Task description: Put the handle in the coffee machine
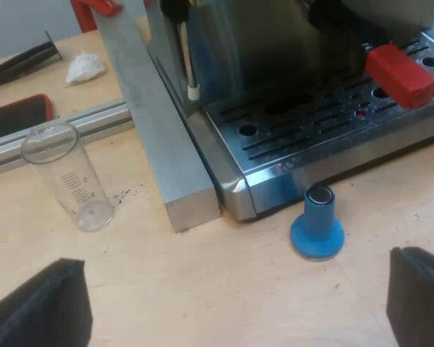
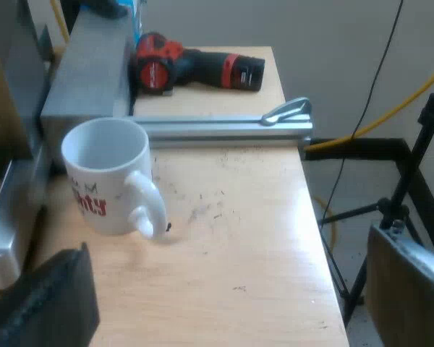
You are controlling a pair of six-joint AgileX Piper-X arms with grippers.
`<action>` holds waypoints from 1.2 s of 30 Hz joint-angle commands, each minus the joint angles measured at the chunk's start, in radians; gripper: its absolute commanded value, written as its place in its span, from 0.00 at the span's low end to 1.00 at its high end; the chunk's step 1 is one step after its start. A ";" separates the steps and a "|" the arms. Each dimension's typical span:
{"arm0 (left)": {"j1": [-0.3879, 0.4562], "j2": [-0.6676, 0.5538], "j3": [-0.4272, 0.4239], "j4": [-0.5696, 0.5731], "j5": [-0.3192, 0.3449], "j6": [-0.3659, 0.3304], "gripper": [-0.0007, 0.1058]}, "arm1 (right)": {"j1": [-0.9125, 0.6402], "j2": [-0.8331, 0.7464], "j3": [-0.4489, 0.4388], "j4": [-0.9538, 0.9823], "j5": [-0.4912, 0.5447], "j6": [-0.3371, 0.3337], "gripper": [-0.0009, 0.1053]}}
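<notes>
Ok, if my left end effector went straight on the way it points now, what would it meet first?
The left end effector would probably meet the bare table first, just short of the coffee machine, between the blue tamper and the measuring glass; depth is unclear.

The left tool and right tool each show two broad, blunt, matte dark fingers.

**Wrist camera placement**

Left wrist camera: sits above the wooden table, angled steeply down, close to the espresso machine front, the blue tamper and the measuring glass.

Right wrist camera: also above the table, tilted down past the near mug toward a power drill farther off.

Shared by both views: the table and the aluminium framing.
</notes>
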 commanded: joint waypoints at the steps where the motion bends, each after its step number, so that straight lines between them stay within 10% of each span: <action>1: 0.001 -0.017 0.013 -0.011 -0.002 -0.003 0.80 | -0.007 -0.048 -0.004 -0.006 -0.010 -0.014 0.74; 12: -0.037 -0.017 0.062 -0.164 -0.053 -0.129 0.80 | -0.007 -0.045 -0.004 -0.093 -0.179 -0.014 0.74; 16: -0.105 -0.015 0.071 -0.270 -0.347 -0.235 0.79 | -0.007 -0.026 0.008 -0.113 -0.179 -0.014 0.74; 18: -0.131 -0.015 0.074 -0.264 -0.388 -0.238 0.79 | -0.007 -0.016 0.022 -0.113 -0.179 -0.014 0.74; 36: -0.198 -0.036 0.151 -0.235 -0.288 -0.165 0.79 | -0.007 -0.014 0.199 -0.105 -0.184 0.067 0.74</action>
